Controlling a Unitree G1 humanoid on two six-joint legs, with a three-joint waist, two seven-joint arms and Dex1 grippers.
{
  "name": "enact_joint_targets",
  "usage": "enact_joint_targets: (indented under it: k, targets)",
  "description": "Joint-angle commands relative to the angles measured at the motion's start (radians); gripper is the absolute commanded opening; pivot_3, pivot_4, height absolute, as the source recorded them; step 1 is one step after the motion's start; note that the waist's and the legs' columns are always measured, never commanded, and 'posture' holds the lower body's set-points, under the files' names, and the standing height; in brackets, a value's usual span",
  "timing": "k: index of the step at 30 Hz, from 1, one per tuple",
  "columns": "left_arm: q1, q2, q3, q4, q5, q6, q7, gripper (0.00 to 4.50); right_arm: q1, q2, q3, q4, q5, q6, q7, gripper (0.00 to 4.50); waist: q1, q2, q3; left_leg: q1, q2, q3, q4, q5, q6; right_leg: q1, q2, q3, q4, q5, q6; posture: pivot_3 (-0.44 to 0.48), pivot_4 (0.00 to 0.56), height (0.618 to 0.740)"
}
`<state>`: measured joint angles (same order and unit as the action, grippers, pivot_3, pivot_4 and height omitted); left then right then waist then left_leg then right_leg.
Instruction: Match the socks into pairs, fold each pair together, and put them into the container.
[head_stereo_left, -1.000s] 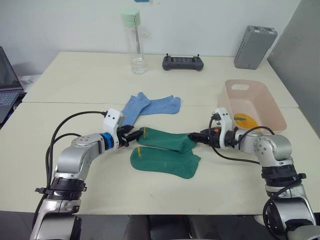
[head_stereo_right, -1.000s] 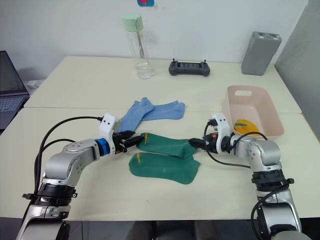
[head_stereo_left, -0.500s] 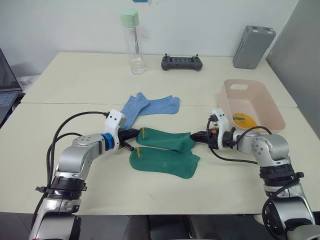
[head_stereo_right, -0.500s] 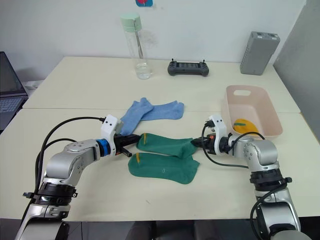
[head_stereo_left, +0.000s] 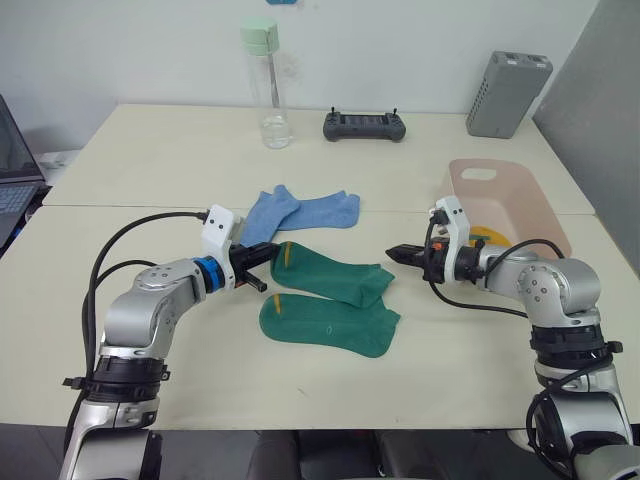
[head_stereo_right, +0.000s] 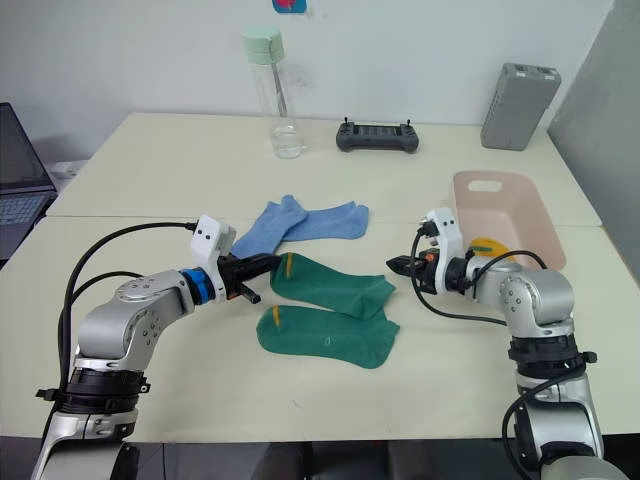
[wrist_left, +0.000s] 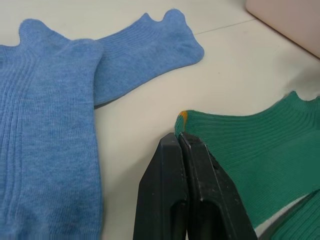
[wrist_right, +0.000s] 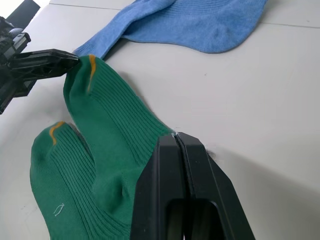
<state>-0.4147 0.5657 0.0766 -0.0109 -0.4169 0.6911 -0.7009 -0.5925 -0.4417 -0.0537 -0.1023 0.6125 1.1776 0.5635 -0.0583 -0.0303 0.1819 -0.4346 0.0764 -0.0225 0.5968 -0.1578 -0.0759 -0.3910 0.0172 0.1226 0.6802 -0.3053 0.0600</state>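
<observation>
Pale pink rectangular plastic tub (head_stereo_left: 535, 210) at the table's right holding a mustard-yellow sock (head_stereo_left: 487, 238); left gripper (wrist_left: 178, 141) pinching the yellow-trimmed end of the upper dark green sock (head_stereo_left: 330, 280), right gripper (wrist_right: 176, 144) pressed together at its opposite end.

The right gripper (wrist_right: 177, 142), fingers pressed together, hovers near the edge of a dark green sock (wrist_right: 112, 132). The left gripper (wrist_right: 70, 59) meets its yellow-trimmed far end. Blue socks (wrist_right: 195, 22) lie beyond.
</observation>
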Motion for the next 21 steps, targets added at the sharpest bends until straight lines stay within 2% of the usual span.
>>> enact_joint_targets:
  k: [1, 5, 13, 16, 19, 20, 21]
  targets:
    - [-0.004, 0.005, 0.005, -0.03, 0.0, -0.008, -0.002, 0.0, 0.011, -0.006, -0.005, -0.042, 0.018, 0.022, -0.002, 0.58, 0.0, 0.0, 0.0, 0.0, 0.0, 0.0, 0.0, 0.0, 0.0, 0.0, 0.0, 0.0, 0.0, 0.0, 0.0, 0.0, 0.15, 0.74]
    - [-0.006, -0.002, -0.002, -0.034, -0.001, -0.007, -0.001, 0.0, 0.026, 0.012, 0.023, -0.043, 0.002, 0.037, -0.023, 1.9, 0.0, 0.0, 0.0, 0.0, 0.0, 0.0, 0.0, 0.0, 0.0, 0.0, 0.0, 0.0, 0.0, 0.0, 0.0, 0.0, 0.15, 0.74]
    - [-0.003, 0.011, -0.006, -0.032, 0.007, -0.01, -0.008, 0.0, 0.018, 0.022, 0.068, 0.014, -0.028, 0.009, -0.016, 1.9, -0.001, 0.0, 0.0, 0.0, 0.0, 0.0, 0.0, 0.0, 0.0, 0.0, 0.0, 0.0, 0.0, 0.0, 0.0, 0.0, 0.15, 0.74]
    - [-0.002, 0.012, -0.002, -0.033, 0.009, -0.009, -0.003, 0.0, 0.014, 0.021, 0.073, 0.015, -0.025, 0.007, 0.004, 1.26, 0.0, 0.0, 0.0, 0.0, 0.0, 0.0, 0.0, 0.0, 0.0, 0.0, 0.0, 0.0, 0.0, 0.0, 0.0, 0.0, 0.15, 0.74]
    - [0.009, 0.011, 0.001, -0.047, 0.007, -0.007, 0.0, 0.0, 0.014, 0.024, 0.07, 0.013, -0.025, 0.005, 0.012, 0.24, 0.0, 0.0, 0.0, 0.0, 0.0, 0.0, 0.0, 0.0, 0.0, 0.0, 0.0, 0.0, 0.0, 0.0, 0.0, 0.0, 0.15, 0.74]
    - [0.012, 0.011, 0.002, -0.052, 0.005, -0.006, 0.001, 0.0, 0.013, 0.025, 0.066, 0.013, -0.026, 0.005, 0.014, 0.03, 0.0, 0.0, 0.0, 0.0, 0.0, 0.0, 0.0, 0.0, 0.0, 0.0, 0.0, 0.0, 0.0, 0.0, 0.0, 0.0, 0.15, 0.74]
    - [0.015, 0.01, 0.004, -0.056, 0.004, -0.006, 0.002, 0.0, 0.012, 0.026, 0.063, 0.013, -0.027, 0.004, 0.014, 0.03, 0.0, 0.0, 0.0, 0.0, 0.0, 0.0, 0.0, 0.0, 0.0, 0.0, 0.0, 0.0, 0.0, 0.0, 0.0, 0.0, 0.15, 0.74]
